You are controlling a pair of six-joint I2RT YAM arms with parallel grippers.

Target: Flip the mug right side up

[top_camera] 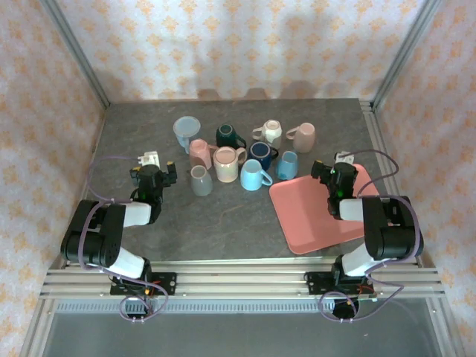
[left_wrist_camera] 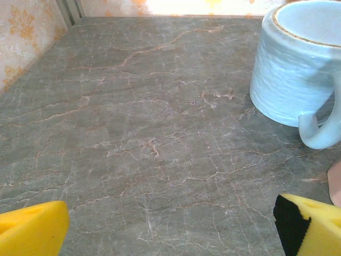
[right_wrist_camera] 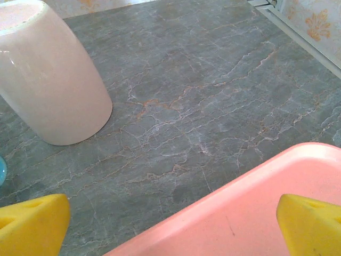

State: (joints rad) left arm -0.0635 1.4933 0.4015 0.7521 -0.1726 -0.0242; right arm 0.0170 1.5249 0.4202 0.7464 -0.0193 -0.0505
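Left hand [left_wrist_camera: 170, 230], yellow foam pads [left_wrist_camera: 32, 230] wide, near ribbed pale-blue mug [left_wrist_camera: 287, 74]

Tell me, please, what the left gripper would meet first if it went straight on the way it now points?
Probably only bare table: ahead of the left gripper the way looks free to the back wall. The light blue mug stands right of that line; depth is unclear.
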